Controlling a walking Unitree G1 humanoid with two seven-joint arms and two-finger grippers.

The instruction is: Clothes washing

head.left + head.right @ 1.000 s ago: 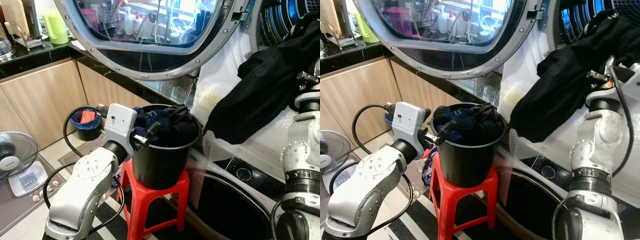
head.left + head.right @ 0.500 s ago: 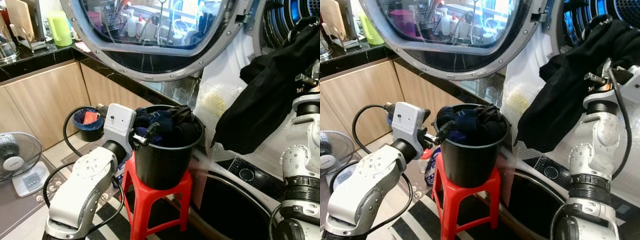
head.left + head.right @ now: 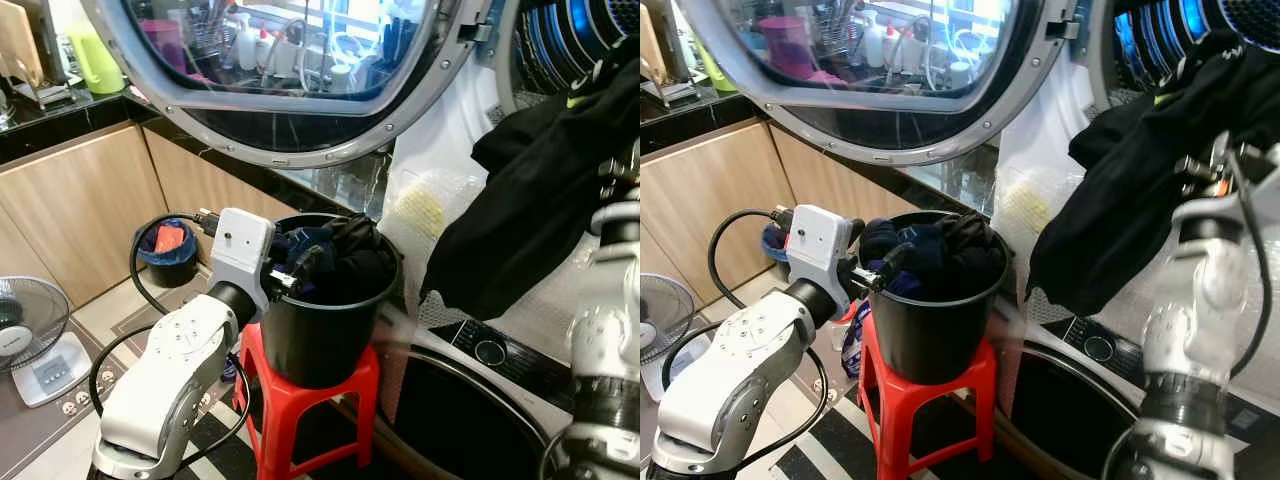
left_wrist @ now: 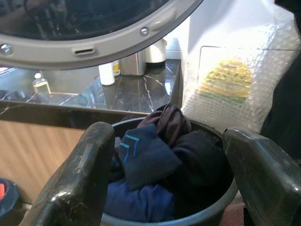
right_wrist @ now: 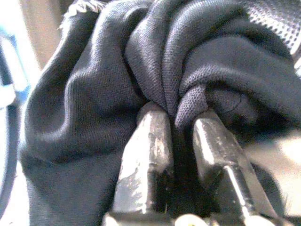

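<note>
A black bucket (image 3: 320, 335) stands on a red stool (image 3: 312, 405), heaped with dark clothes (image 4: 160, 165) in black and navy. My left gripper (image 3: 300, 268) is open at the bucket's near rim, its fingers (image 4: 89, 160) spread wide just above the pile and holding nothing. My right gripper (image 5: 181, 120) is shut on a fold of a large black garment (image 3: 530, 215). It holds the garment high on the right, in front of the washer drum opening (image 3: 565, 45), and the cloth hangs down to the left of the arm. The right arm (image 3: 1200, 290) is blurred.
The washer's big round door (image 3: 290, 90) hangs open above the bucket. Bubble wrap (image 3: 430, 205) covers the machine front. A second dark round opening (image 3: 450, 420) lies low on the right. A fan (image 3: 25, 335) and a blue bin (image 3: 165, 245) stand by wooden cabinets on the left.
The whole view has shifted a little. My right arm is now blurred with the black garment still hanging from it. The left gripper stays open at the bucket rim.
</note>
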